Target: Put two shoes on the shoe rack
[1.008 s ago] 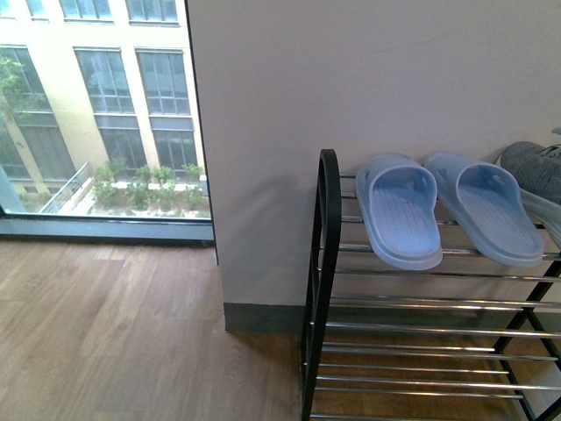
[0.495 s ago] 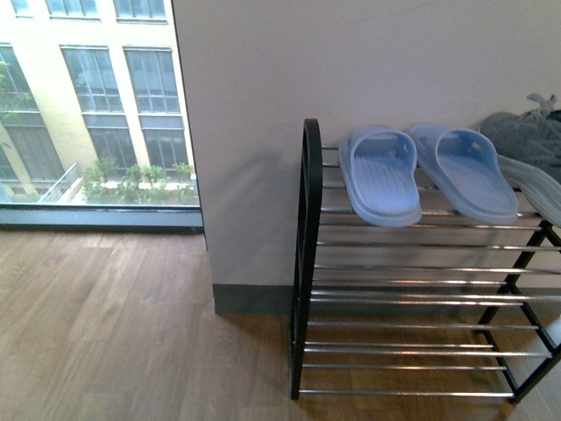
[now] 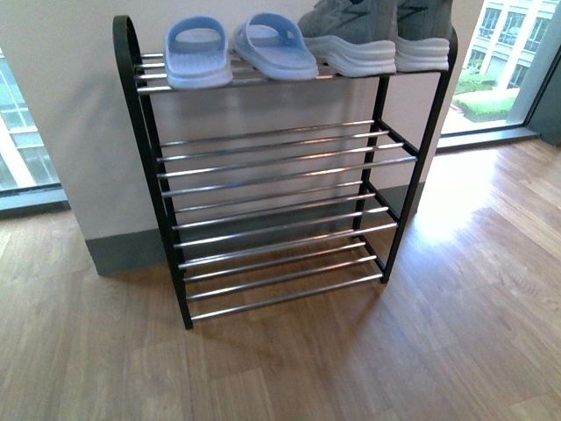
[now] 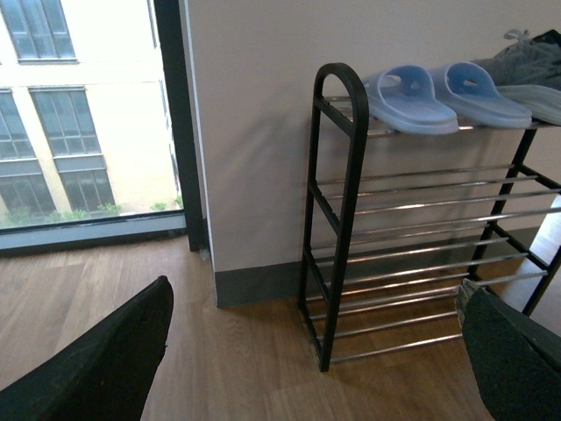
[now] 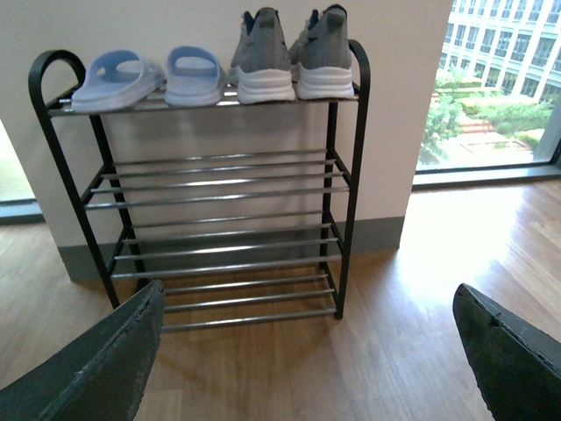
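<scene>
In the front view, the two shoes point(image 3: 377, 35) are cut off by the top edge, so only their soles and lower uppers are seen. In the left wrist view, the shoes point(image 4: 526, 74) and the shoe rack point(image 4: 421, 219) are clipped at the right edge. Only the dark fingers point(image 4: 96, 368) point(image 5: 96, 368) are shown at the frame corners in both wrist views; their bases are cut off.
</scene>
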### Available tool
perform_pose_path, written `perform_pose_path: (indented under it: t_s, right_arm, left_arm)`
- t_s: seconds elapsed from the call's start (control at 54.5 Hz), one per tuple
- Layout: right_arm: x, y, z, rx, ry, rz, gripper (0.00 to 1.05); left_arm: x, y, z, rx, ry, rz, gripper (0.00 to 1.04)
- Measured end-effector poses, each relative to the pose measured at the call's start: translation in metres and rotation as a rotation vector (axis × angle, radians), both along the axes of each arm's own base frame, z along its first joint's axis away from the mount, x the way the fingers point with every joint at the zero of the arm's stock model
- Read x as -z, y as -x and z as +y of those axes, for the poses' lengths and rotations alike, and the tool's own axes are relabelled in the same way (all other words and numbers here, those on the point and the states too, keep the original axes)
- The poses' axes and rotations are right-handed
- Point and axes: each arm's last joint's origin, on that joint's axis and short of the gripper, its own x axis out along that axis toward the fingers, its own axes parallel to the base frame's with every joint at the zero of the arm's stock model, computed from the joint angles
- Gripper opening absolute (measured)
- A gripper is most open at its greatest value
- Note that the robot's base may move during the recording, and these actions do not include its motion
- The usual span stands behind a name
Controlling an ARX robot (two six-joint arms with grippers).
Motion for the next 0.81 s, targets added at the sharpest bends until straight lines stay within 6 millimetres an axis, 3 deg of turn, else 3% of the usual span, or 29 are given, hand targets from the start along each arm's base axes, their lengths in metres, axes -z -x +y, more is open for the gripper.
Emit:
perform_pose_path:
  t_s: [0.807]
  right_arm:
    - [0.0000, 0.0001, 0.0000, 0.001, 0.000, 0.000, 0.95]
  left_arm:
    - [-0.0001, 0.0000, 0.0000, 0.000, 0.000, 0.000, 0.95]
